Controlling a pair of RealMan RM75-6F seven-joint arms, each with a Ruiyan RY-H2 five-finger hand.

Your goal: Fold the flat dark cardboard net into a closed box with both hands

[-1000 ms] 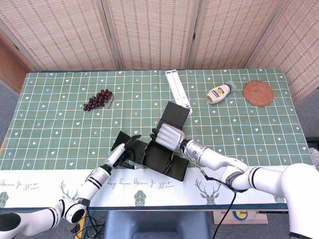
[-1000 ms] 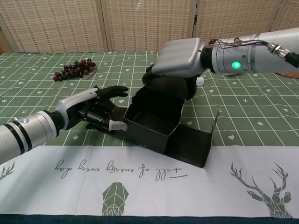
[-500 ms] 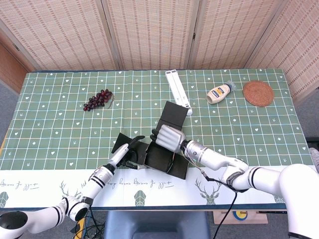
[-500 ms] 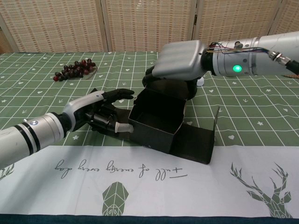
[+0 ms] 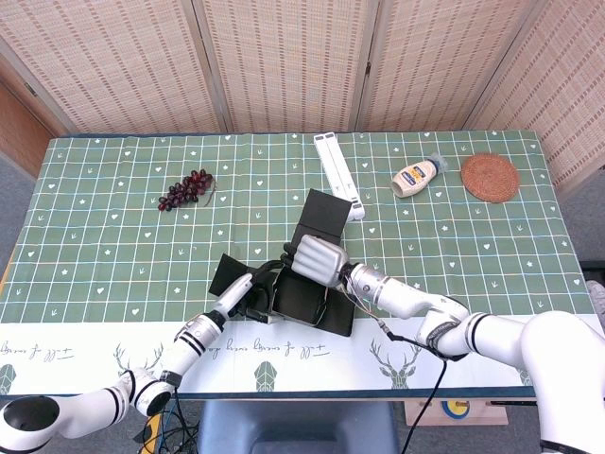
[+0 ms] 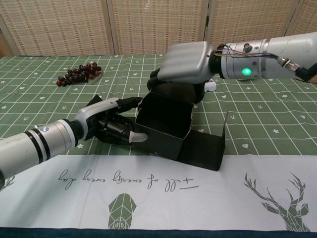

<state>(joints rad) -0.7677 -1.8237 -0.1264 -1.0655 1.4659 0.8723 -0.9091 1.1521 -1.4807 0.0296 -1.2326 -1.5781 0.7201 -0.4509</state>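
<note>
Cardboard net (image 6: 166, 124): lying partly folded near the table's (image 5: 113, 236) front edge, walls raised into an open box shape, one flap lying flat towards the white runner (image 6: 148, 183).
Left hand (image 6: 111, 126): pressing against the box's left wall, fingers (image 6: 130, 103) reaching along its upper edge; a firm grip cannot be confirmed.
Right hand (image 6: 184, 62): arching over the back wall, fingers curling down behind it; hold unclear.
Surroundings: grapes (image 5: 185, 188), mayonnaise bottle (image 5: 416, 176), woven coaster (image 5: 490, 177) sitting well apart.
</note>
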